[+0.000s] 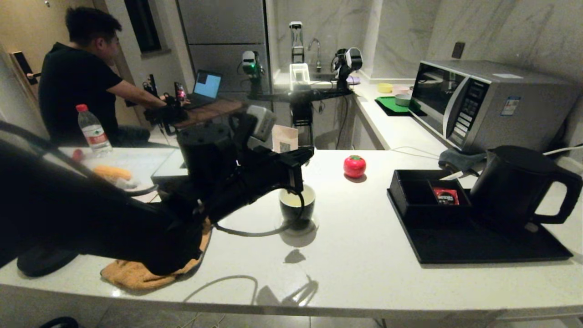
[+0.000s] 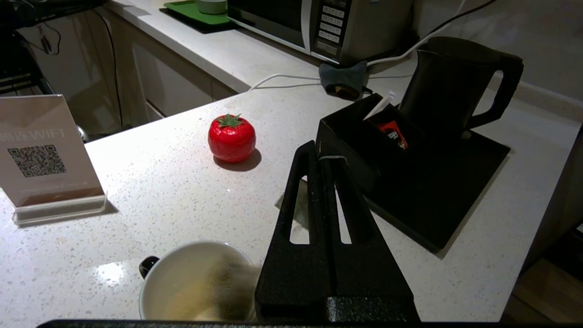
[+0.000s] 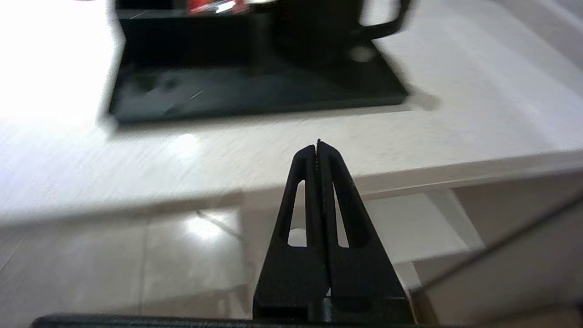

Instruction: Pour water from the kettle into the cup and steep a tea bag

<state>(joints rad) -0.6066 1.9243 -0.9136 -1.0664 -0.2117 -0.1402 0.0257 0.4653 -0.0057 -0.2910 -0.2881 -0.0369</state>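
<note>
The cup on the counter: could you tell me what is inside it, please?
The cup holds pale yellowish liquid against its white interior. A blurred darker patch sits at one side; whether that is the tea bag cannot be told. The left gripper covers part of it.

Kettle [image 1: 514, 182] matte black; cup [image 1: 297, 203] black outside, white inside; tomato [image 1: 354, 166] red.

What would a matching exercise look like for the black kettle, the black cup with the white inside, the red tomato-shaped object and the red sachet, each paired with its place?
Things:
1. black electric kettle
2. glossy black cup, white inside
3. red tomato-shaped object
4. red square sachet

Places:
A. inside the black box
B. alone on the white counter
C. on the black tray
D. under the left gripper

Pairs: 1-C, 2-D, 3-B, 4-A
</note>
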